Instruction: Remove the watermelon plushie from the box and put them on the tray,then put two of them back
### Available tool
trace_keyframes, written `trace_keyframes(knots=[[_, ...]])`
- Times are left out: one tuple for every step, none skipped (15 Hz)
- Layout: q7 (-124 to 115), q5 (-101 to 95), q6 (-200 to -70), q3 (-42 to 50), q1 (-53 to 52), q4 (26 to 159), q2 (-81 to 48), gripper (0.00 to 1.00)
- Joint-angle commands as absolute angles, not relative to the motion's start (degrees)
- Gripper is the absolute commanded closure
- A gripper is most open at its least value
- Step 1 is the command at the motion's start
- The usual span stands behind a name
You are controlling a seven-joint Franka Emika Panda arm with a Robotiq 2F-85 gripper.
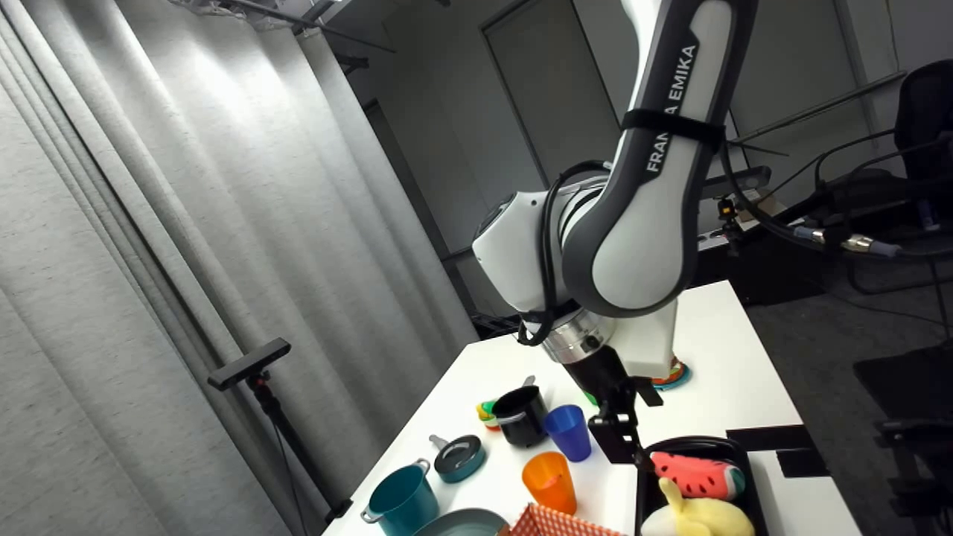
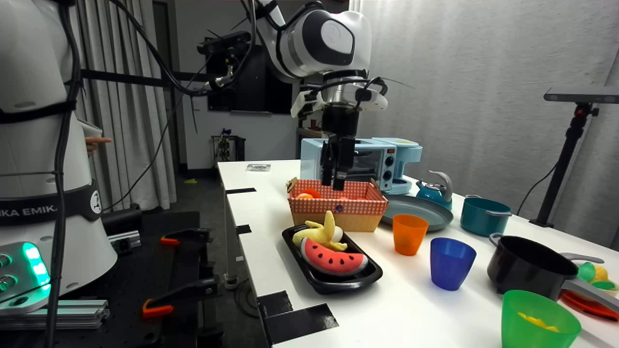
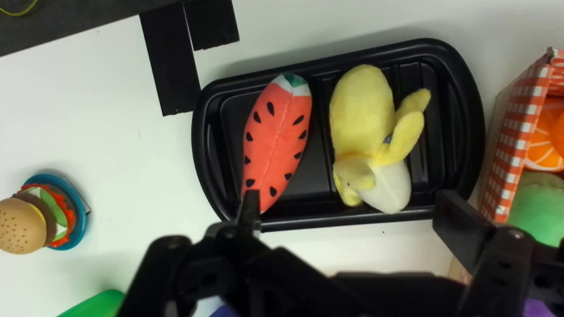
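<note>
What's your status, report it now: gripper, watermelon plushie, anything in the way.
Gripper open, nothing held. Watermelon plushie on the tray. Banana plushie close beside it, might crowd a grasp.

A white table [image 2: 387, 314]. Bears a black tray [image 3: 310, 176]. Just beside one end of the tray, carries a red-checked box [image 2: 319, 210]; near the opposite end, black tape [image 2: 300, 326]. Near the tray's long side, supports an orange cup [image 2: 409, 235] and a blue cup [image 2: 450, 265]. Farther from the tray, a green cup [image 2: 537, 321], a black pot [image 2: 512, 275] and a grey plate [image 2: 437, 211]; well apart, a teal pot [image 2: 481, 220] and a light-blue toaster oven [image 2: 370, 169].
</note>
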State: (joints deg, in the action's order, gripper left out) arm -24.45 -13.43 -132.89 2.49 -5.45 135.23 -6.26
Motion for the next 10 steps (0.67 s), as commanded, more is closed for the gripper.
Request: trace_keyframes(knots=[[-22.36,-15.59,-132.63,1.22,-5.07,132.1,-6.76,0.0],[-21.33,-15.91,-132.4,0.86,-5.21,130.93,-7.18,0.0],[-20.4,-16.28,-132.3,0.54,-5.33,129.9,-7.59,0.0],[-19.3,-16.37,-132.2,0.11,-5.49,128.61,-8.22,0.0],[-18.72,-16.39,-131.97,-0.49,-5.88,127.26,-8.94,0.0],[-17.54,-16.24,-132.01,-1.01,-6.1,126.06,-9.64,0.0],[-16.32,-16.06,-132.24,-1.45,-6.25,125.16,-10.25,0.0],[-14.78,-15.83,-132.31,-2.03,-6.47,124.05,-11.05,0.0],[-13.45,-15.75,-132.32,-2.45,-6.64,123.08,-11.81,0.0],[-12.14,-15.48,-132.19,-2.96,-6.95,121.86,-12.85,0.0]])
